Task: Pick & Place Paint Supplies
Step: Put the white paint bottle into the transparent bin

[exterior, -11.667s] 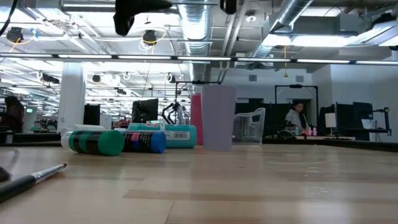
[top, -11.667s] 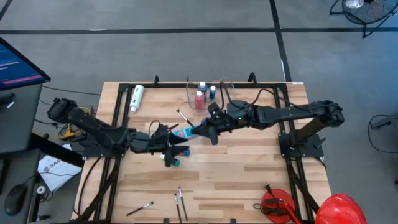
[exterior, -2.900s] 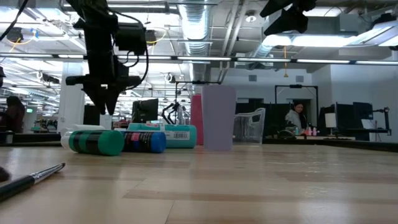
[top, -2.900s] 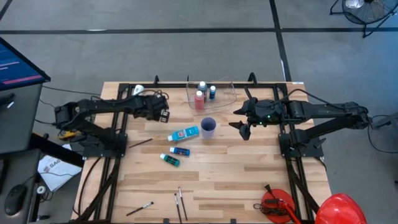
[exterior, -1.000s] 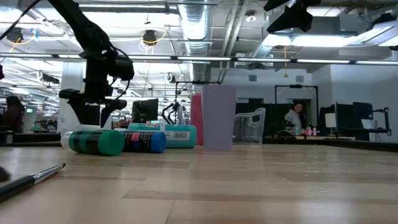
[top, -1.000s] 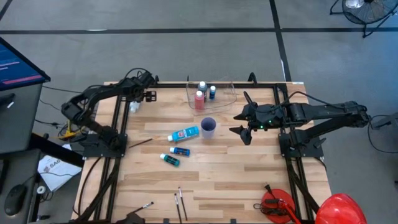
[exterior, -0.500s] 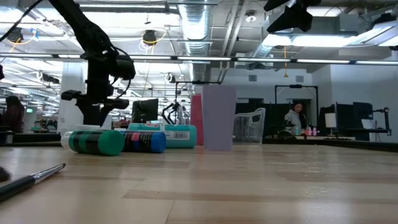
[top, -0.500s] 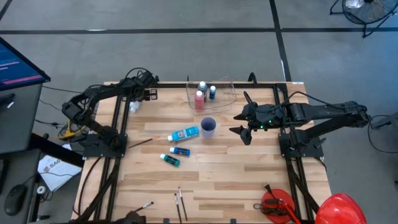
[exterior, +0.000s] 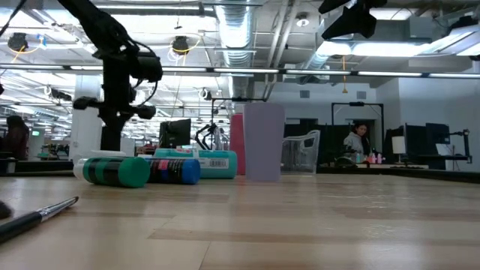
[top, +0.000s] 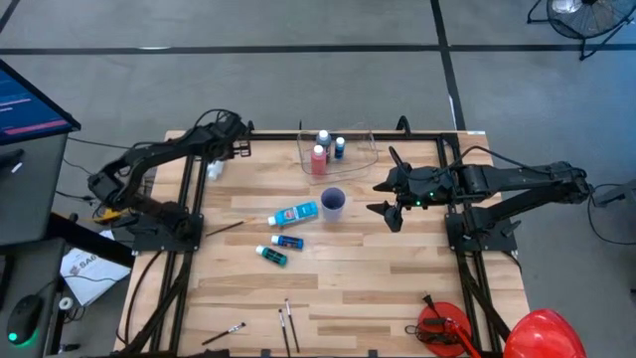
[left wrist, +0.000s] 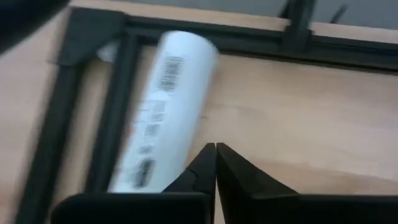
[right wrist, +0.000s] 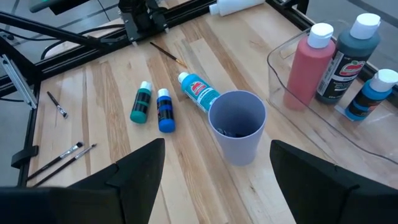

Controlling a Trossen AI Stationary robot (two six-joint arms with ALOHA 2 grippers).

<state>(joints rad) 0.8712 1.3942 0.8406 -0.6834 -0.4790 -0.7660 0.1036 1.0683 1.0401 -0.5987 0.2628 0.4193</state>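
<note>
A white tube (left wrist: pixel 163 106) lies at the table's far left corner (top: pixel 212 169), along the black frame rail. My left gripper (left wrist: pixel 216 148) hovers just above and beside it (top: pixel 221 155), shut, with nothing between its fingers. A light blue tube (top: pixel 295 214), a blue bottle (top: pixel 288 241) and a teal bottle (top: pixel 271 256) lie on their sides mid-table. Red, dark and blue bottles stand in the clear tub (top: pixel 360 151). My right gripper (top: pixel 384 197) hangs open above the table's right side, right of the purple cup (right wrist: pixel 237 127).
Thin brushes lie near the left frame (top: pixel 227 228) and by the near edge (top: pixel 288 324). Black frame rails (top: pixel 189 189) run along both sides of the table. A red helmet (top: pixel 542 333) and red cable clutter sit at the near right corner.
My left gripper has shut its fingers with nothing between them and has come down to just above the white tube, which still lies in the far left corner. My right arm has moved to the right and opened its gripper.
</note>
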